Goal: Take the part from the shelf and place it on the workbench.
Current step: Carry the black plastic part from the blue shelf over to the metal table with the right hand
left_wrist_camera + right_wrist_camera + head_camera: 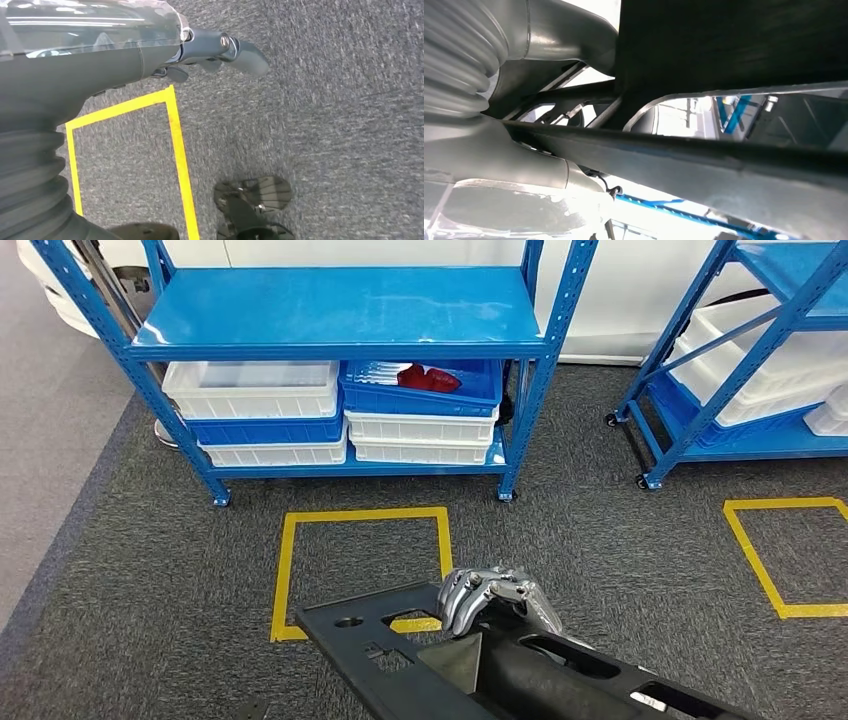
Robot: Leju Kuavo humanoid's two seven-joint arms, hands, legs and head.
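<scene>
Part (400, 640) is off the shelf (340, 310) already; my right hand (490, 595) holds it, fingers curled over its edge. I can't see the workbench, so putting it down is left. My left hand (220, 50) hangs with nothing in it, and it's open, fingers apart. Beyond my right hand is bare carpet (600, 540), then the shelf.

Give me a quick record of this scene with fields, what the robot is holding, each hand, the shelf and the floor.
held part: long black plastic part with cutouts, carried low in front of the body
right robot hand: fingers curled over the part's upper edge, gripping it
left robot hand: hanging over the carpet, holding nothing, fingers apart
shelf: blue rack ahead, white and blue bins stacked on its lower level
top blue bin: red items inside
floor: grey carpet, yellow taped square before the rack
workbench: not visible
</scene>
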